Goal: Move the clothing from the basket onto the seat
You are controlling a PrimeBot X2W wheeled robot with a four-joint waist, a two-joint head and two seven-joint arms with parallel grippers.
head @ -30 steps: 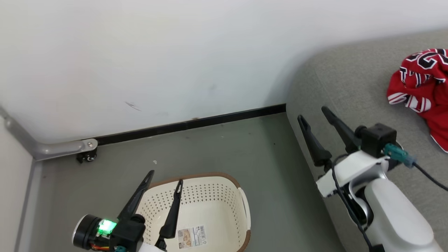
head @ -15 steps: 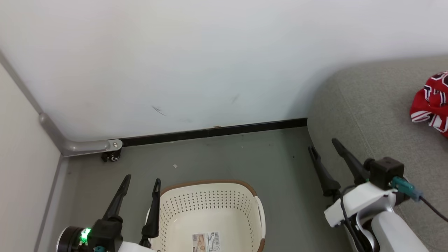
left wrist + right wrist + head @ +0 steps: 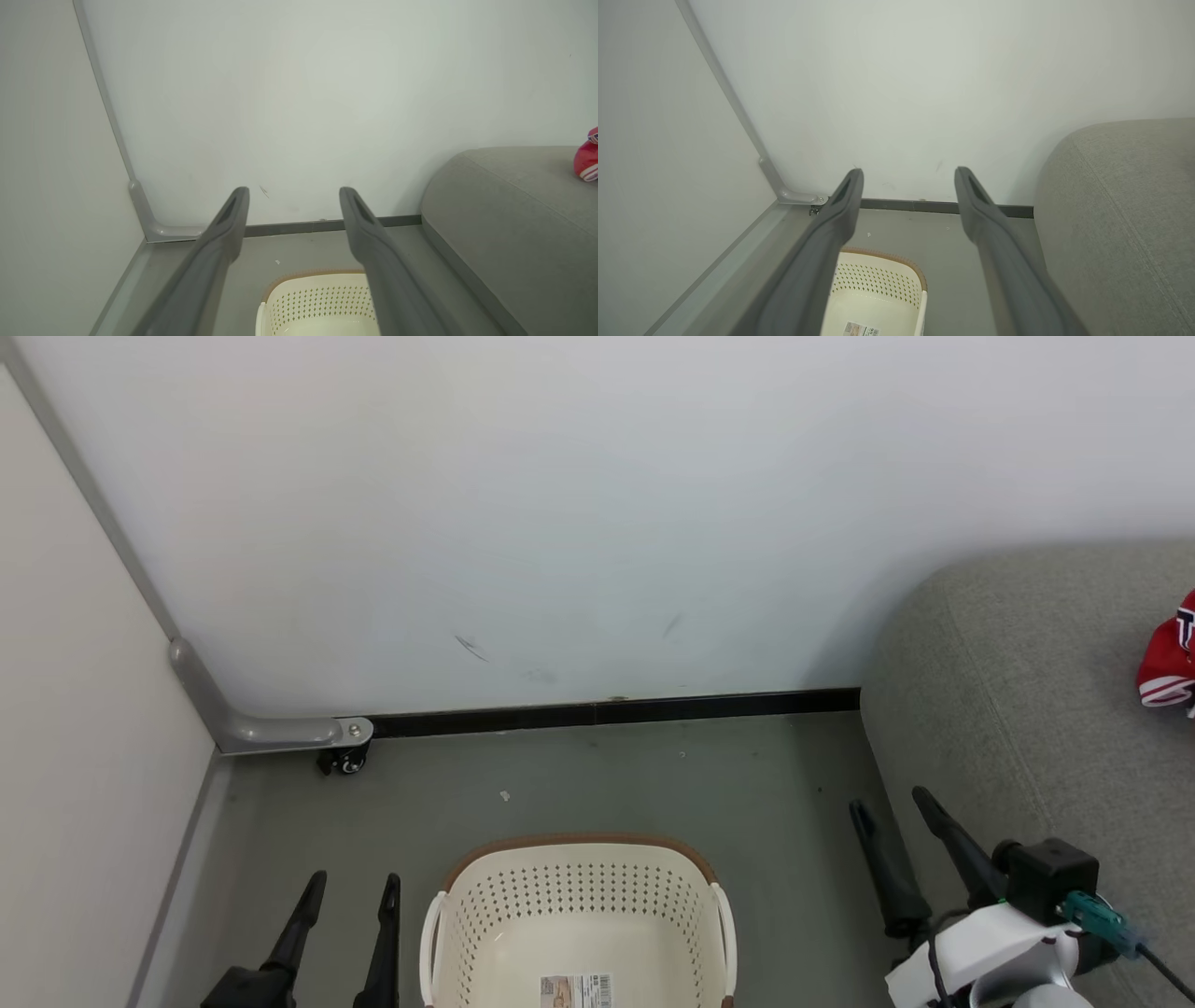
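The cream perforated basket [image 3: 579, 915] with a brown rim stands on the grey floor at the bottom middle, with nothing but a label sticker on its bottom; it also shows as basket [image 3: 317, 303] and basket [image 3: 878, 294]. The red clothing [image 3: 1167, 663] lies on the grey seat [image 3: 1008, 691] at the far right edge, also clothing [image 3: 587, 156] on the seat [image 3: 514, 210]. My left gripper [image 3: 353, 887] is open, left of the basket, holding nothing. Between basket and seat, my right gripper [image 3: 892, 801] is open and holds nothing.
A white wall with a black baseboard [image 3: 616, 711] runs behind the basket. A grey metal bracket with a small caster [image 3: 341, 758] sits in the left corner by a side panel [image 3: 84, 756]. Grey floor [image 3: 653, 784] lies between basket and wall.
The head view has swung left and tilted, so the seat and clothing slid to the right edge. Both grippers have dropped lower in view; the left one now stands beside the basket, not over it.
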